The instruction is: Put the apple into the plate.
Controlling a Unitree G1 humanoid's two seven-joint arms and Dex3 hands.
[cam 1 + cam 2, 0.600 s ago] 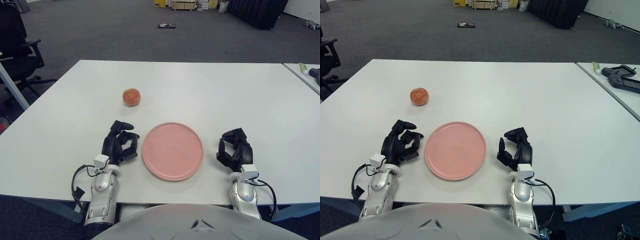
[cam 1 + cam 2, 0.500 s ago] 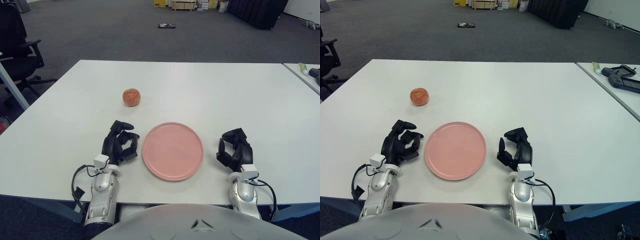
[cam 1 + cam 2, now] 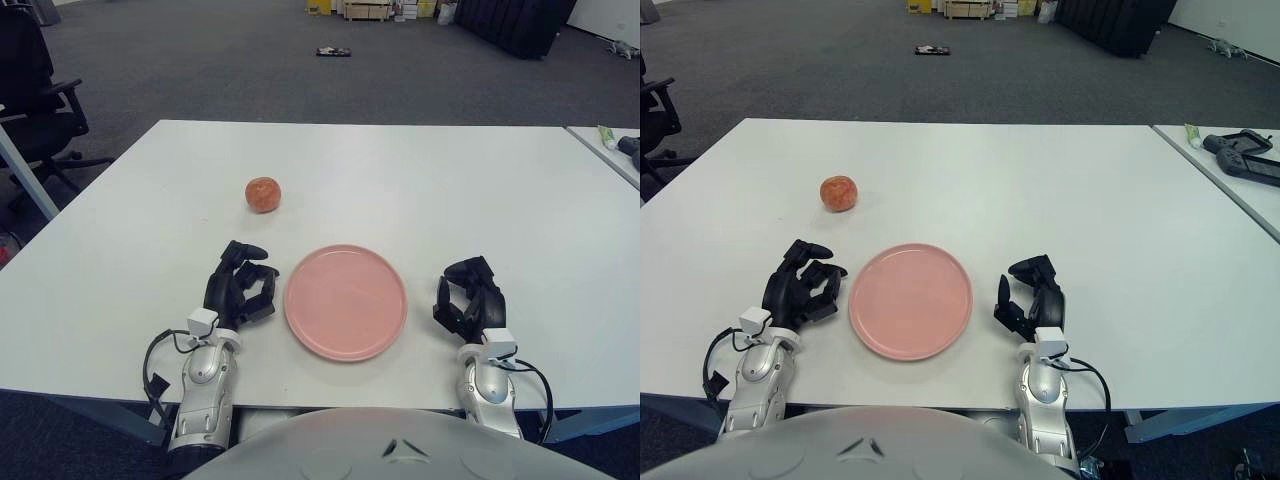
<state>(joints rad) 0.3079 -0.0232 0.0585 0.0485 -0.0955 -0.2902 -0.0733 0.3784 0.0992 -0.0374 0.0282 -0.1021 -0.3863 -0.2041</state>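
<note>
A reddish apple sits alone on the white table, left of centre and beyond the plate. The pink plate lies near the front edge with nothing on it. My left hand is just left of the plate, well short of the apple, fingers curled and holding nothing. On the other side of the plate shows my right hand, its fingers curled too and holding nothing.
A second table at the far right carries a tube and a dark device. An office chair stands off the table's left side. Boxes and dark items line the far floor.
</note>
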